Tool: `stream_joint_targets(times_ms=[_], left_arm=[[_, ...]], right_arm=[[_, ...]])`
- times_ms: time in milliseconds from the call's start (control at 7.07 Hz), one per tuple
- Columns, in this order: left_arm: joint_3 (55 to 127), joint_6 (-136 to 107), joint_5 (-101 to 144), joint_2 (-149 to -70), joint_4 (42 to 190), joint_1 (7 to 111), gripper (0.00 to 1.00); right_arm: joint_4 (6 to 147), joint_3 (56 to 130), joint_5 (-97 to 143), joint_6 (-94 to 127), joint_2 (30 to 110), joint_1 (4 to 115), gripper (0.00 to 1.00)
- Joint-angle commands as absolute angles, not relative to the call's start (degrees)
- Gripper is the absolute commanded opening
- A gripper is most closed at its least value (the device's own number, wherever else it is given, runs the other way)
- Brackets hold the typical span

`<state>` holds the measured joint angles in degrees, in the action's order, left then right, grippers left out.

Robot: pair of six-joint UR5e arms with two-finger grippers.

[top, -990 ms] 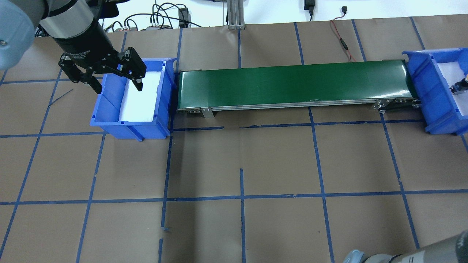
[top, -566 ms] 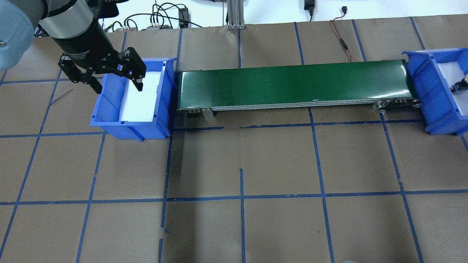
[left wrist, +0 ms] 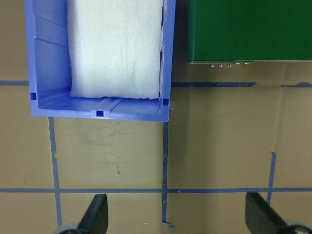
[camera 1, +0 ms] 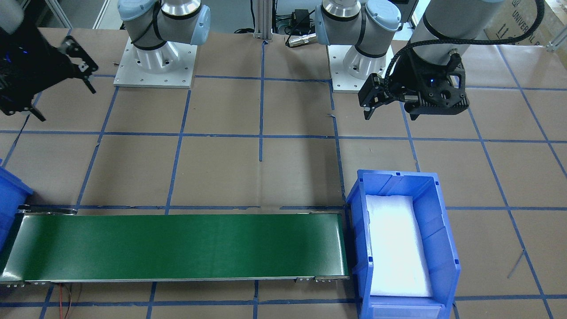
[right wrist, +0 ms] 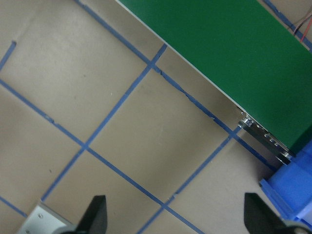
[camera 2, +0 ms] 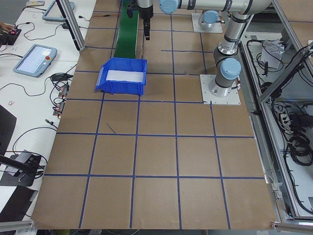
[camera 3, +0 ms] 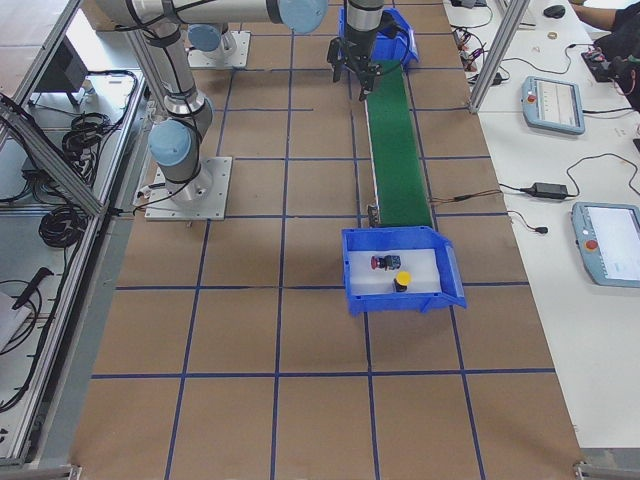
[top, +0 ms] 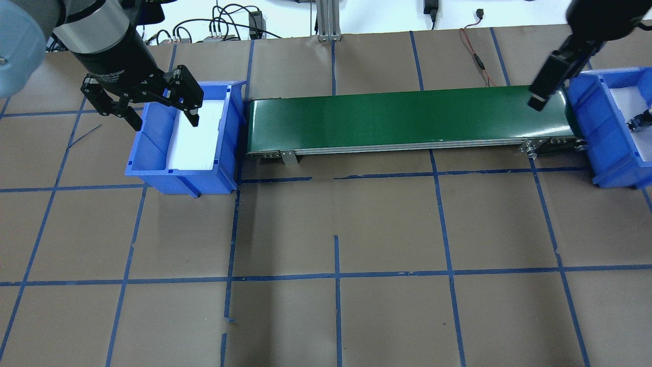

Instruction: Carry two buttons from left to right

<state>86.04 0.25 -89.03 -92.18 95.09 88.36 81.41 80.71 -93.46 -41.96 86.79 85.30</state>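
Overhead exterior view: the right arm (top: 573,43), which a second ago showed only at the near right corner and then dropped out of sight, has swung in at the far right. It now hangs, blurred with motion, over the right end of the green conveyor (top: 407,116), just beside the right bin (top: 586,109). The right gripper (right wrist: 176,217) is spread wide with nothing between its fingers. The left gripper (top: 164,118) has not moved: it hovers over the left bin (top: 147,153), likewise wide open and empty. That bin holds only its white foam pad (top: 196,137). The red button (camera 3: 380,262) and the yellow button (camera 3: 400,283) both lie in the right bin, close together. The transport therefore looks finished, and the right arm's sweep is probably a retreat rather than a new pick.
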Motion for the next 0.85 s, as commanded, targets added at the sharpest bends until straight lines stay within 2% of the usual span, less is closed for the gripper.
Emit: stream_joint_targets(times_ms=[0, 283, 707], left_arm=[[86.1, 0.5, -89.0, -92.2, 95.1, 88.4, 1.0], [86.0, 0.4, -88.9, -92.2, 95.0, 88.3, 1.0], [86.0, 0.6, -88.9, -92.1, 95.0, 88.2, 1.0]], right_arm=[[85.5, 81.6, -95.4, -22.8, 84.4, 94.1, 1.0], [89.0, 82.2, -92.1, -9.8, 84.2, 94.2, 1.0], [93.7, 84.7, -87.6, -9.0, 84.1, 93.2, 1.0]])
